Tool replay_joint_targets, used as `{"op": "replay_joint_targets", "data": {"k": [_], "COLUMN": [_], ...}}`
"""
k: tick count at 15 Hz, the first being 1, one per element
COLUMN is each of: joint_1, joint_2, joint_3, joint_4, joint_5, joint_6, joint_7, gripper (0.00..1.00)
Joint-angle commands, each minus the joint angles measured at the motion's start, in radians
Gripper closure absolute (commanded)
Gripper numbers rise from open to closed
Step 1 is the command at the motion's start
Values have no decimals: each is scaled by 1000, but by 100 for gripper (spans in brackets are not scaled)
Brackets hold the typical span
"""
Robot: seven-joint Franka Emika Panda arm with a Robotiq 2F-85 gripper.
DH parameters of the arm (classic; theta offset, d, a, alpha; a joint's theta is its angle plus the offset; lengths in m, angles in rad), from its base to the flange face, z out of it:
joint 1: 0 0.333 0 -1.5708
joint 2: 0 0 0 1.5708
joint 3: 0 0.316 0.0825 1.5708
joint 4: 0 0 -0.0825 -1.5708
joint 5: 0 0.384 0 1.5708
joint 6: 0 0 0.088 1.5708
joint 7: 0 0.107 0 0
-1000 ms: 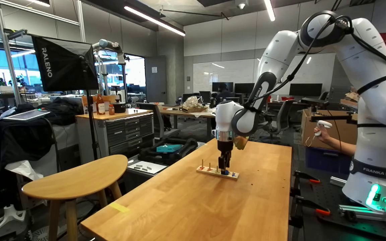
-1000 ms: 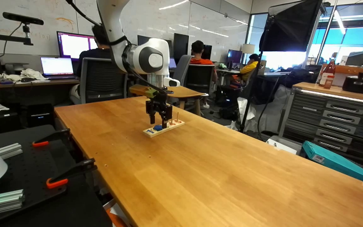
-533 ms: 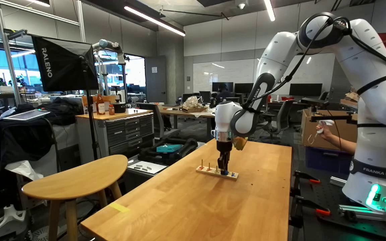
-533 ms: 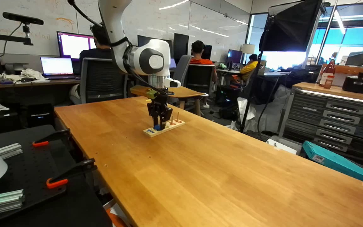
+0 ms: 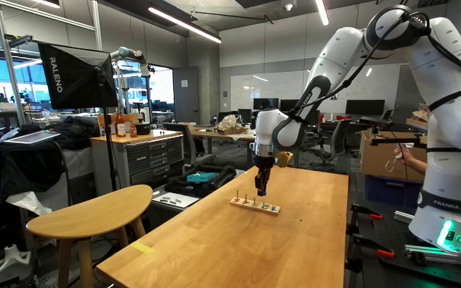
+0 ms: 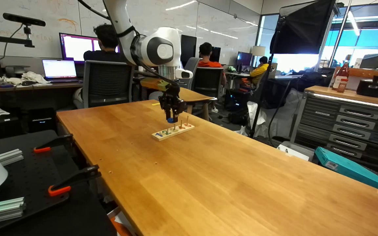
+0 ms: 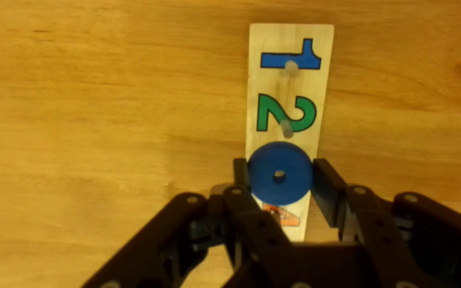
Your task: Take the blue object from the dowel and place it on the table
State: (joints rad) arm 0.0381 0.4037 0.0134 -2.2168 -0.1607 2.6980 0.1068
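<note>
Blue disc [image 7: 280, 162] hangs in the air over the numbered board [image 7: 288, 88], and you can see no dowel passing through it, so by all appearances it is off. Your gripper [image 7: 281, 172] pinches the disc from two opposite sides of its rim, which the wrist view shows plainly. Seen from there, the disc covers the stretch of board between the green 2 [image 7: 277, 112] and a partly hidden orange figure [image 7: 288, 218], so you cannot check what lies directly underneath. Near the disc, on the same board, you can see the dowel at the 2 [image 7: 286, 129], apparently apart from it.

Count the taking as done, then, and the placing as not yet done. In both exterior views the disc is above the board and apart from the table [image 6: 241, 177], on which the board lies flat. What you most likely have left is to carry the disc past the board's edge, lower it until it rests on the table top, release it and back away. That top stretches beyond both ends of the board.

Well apart from the board stands a rounded wooden stool [image 5: 90, 210]; your task probably does not mean that one.
</note>
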Motion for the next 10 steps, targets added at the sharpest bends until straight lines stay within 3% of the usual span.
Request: {"op": "replay_joint_targets", "data": {"k": [1,2,6,10], "joint_1": [-23,-50,-105,-151], "joint_2": [-50,-30,92,204], "joint_3": [-53,-69,-144,-157], "joint_4": [-11,60,136,198], "joint_5": [13,21,-5,2], "joint_6": [-36,-98,-113,-119], "joint_7": [-21,-50,-81,-118], "gripper": [82,82,82,82]}}
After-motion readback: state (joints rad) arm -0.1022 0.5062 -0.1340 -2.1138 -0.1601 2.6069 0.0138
